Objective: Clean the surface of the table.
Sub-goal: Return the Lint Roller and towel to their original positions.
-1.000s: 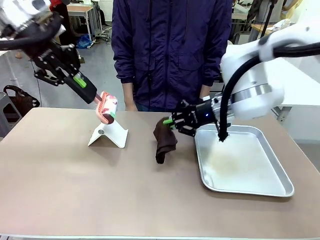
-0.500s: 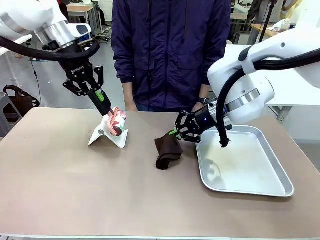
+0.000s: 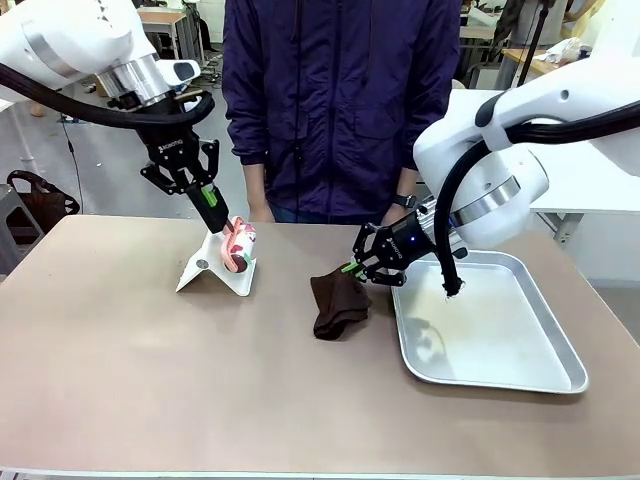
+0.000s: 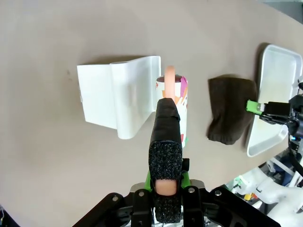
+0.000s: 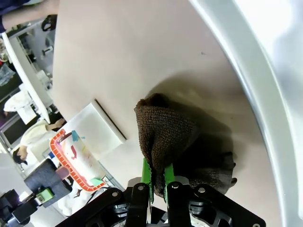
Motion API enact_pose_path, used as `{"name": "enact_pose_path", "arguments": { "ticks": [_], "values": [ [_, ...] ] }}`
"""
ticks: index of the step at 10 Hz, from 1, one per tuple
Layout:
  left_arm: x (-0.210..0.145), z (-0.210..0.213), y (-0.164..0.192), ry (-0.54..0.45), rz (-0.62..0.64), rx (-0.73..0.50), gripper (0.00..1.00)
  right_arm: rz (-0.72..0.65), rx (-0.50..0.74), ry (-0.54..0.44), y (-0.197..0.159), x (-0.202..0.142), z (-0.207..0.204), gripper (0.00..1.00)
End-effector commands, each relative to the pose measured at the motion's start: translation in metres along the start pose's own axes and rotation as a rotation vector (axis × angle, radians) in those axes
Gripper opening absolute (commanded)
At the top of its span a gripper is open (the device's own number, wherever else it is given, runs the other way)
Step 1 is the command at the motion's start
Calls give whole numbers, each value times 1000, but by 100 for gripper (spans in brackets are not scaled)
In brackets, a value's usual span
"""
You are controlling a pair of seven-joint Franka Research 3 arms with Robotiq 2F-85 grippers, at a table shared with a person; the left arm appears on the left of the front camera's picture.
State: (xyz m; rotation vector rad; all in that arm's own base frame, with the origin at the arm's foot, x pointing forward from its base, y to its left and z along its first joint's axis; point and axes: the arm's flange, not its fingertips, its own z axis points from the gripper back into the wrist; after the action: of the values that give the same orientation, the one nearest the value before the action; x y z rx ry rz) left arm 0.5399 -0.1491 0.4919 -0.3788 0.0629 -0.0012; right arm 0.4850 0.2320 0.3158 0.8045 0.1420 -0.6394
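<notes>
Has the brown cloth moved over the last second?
Yes. The cloth, pinched by the right gripper, has dropped from hanging above the table to resting on it, shifting slightly closer to the tray.

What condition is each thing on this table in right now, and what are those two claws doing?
Left gripper: shut on the lint roller's handle.
Lint roller: lowered against the white stand.
Right gripper: shut on the brown cloth.
Brown cloth: crumpled, resting on the table.
Metal tray: nothing inside.

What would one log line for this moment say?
left gripper: shut on roller handle, at white stand | right gripper: shut on brown cloth, on table
</notes>
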Motion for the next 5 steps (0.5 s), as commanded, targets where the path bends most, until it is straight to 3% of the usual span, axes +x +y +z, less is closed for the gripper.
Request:
{"name": "enact_pose_path", "arguments": {
  "ticks": [1,5],
  "values": [
    [5,1,-12,32,-35,-25,21,3,31,8,1,-2,-1,12],
    [0,0,0,0,0,0,21,3,31,8,1,-2,-1,12]
  ]
}}
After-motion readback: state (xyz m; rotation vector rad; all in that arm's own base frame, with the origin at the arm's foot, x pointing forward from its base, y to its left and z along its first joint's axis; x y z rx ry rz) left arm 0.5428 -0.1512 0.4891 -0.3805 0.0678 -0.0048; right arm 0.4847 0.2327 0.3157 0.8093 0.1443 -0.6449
